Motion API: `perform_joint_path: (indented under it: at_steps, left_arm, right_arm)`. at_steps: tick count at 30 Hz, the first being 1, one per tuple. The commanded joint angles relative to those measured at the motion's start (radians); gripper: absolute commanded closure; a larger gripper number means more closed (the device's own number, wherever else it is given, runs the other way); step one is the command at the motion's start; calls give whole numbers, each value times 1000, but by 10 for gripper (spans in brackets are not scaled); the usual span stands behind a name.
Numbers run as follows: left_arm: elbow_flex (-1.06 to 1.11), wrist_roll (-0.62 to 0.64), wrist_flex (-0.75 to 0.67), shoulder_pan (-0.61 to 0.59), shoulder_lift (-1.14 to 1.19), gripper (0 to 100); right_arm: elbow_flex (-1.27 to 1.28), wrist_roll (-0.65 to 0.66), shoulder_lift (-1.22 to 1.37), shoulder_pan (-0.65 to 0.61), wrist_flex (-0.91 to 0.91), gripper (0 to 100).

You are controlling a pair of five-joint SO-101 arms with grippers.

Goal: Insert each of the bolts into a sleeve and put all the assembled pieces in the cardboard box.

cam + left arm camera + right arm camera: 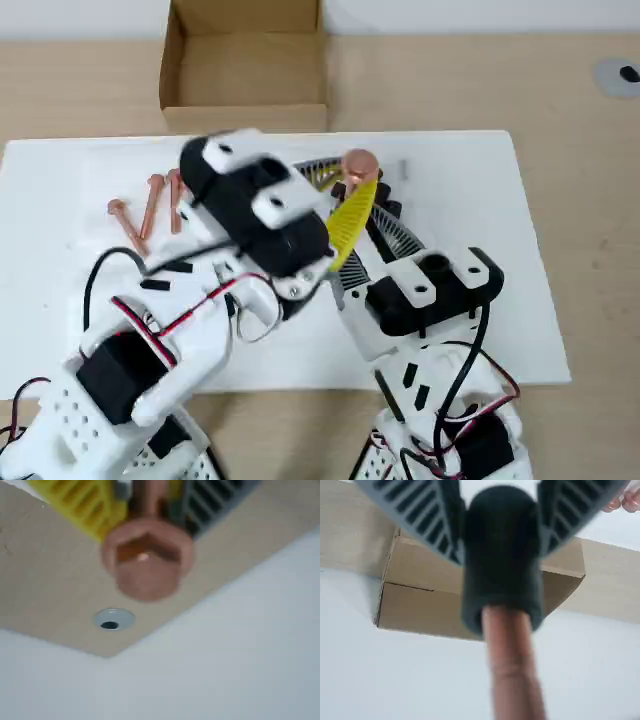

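Observation:
Above the white mat (480,250), my left gripper (343,185) is shut on a copper bolt (358,163), held between its yellow finger (352,222) and its grey one. The left wrist view shows the bolt's head (147,560) close up between those fingers (80,500). My right gripper (378,215) meets it from the near side, shut on a black sleeve (502,555). The bolt's shaft (512,670) sits in the sleeve's end. Three loose bolts (150,205) lie on the mat's left. The open cardboard box (245,60) stands behind the mat.
The box (420,605) is straight ahead in the right wrist view. A round grommet hole (620,75) sits in the wooden table at the far right, and it is seen as a grommet (114,619) below the bolt head. Both arm bases crowd the near edge.

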Motion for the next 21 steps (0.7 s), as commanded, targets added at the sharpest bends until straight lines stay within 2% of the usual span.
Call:
perform_joint_path:
  at_steps: [1,9,21]
  left_arm:
    - [-101,77,38,-81,27,904]
    - [-279,104,270,-89,116,861]
    - [-534,167,463,-87,211,847]
  right_arm:
    - [-8,9,-114,-7,-28,988]
    - [-10,9,-114,-5,-28,989]
    - [-12,11,-113,-4,-28,989]
